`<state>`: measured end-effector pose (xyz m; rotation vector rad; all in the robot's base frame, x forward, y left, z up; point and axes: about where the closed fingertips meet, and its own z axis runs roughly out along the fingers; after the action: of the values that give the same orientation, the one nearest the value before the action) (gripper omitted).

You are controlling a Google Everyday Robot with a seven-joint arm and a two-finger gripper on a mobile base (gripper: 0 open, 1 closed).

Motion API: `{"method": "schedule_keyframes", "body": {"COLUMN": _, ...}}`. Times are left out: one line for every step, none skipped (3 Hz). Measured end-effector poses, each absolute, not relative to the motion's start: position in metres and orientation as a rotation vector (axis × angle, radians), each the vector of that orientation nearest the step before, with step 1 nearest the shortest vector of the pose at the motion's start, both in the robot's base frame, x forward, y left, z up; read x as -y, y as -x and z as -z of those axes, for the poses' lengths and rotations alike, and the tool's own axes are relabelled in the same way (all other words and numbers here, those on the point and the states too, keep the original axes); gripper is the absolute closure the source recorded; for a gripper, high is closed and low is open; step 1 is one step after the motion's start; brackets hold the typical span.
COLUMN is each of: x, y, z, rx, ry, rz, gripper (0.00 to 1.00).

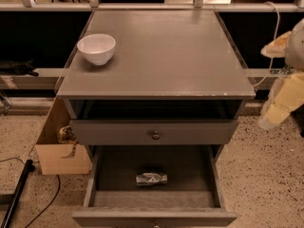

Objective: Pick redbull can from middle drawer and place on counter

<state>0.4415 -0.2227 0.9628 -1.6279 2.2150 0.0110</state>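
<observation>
The redbull can (151,178) lies on its side on the grey floor of the middle drawer (114,172), which is pulled out at the bottom of the view. The counter (161,56) is the flat grey cabinet top above it, with pale chips along its front edge. My gripper (278,103), in pale yellowish covers, hangs at the far right. It is off to the side of the cabinet, well above the height of the counter top, well away from the can and touching nothing.
A white bowl (96,48) stands on the counter's left rear part. The shut drawer (154,132) with a brass knob sits above the open one. A cardboard box (59,151) and a black cable (19,194) lie on the speckled floor to the left.
</observation>
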Motion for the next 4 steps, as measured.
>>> {"method": "schedule_keyframes", "body": {"x": 0.23, "y": -0.435, "z": -0.928, "rx": -2.187, "ry": 1.503, "rz": -0.211, "gripper": 0.0}}
{"method": "schedule_keyframes", "body": {"x": 0.215, "y": -0.422, "z": -0.891, "rx": -2.114, "ry": 1.395, "rz": -0.444, "gripper": 0.0}}
{"method": "schedule_keyframes", "body": {"x": 0.199, "y": -0.414, "z": -0.866, "rx": -2.072, "ry": 1.373, "rz": -0.547, "gripper": 0.0}}
{"method": "schedule_keyframes", "body": {"x": 0.186, "y": -0.41, "z": -0.828, "rx": -2.087, "ry": 1.369, "rz": -0.625, "gripper": 0.0}}
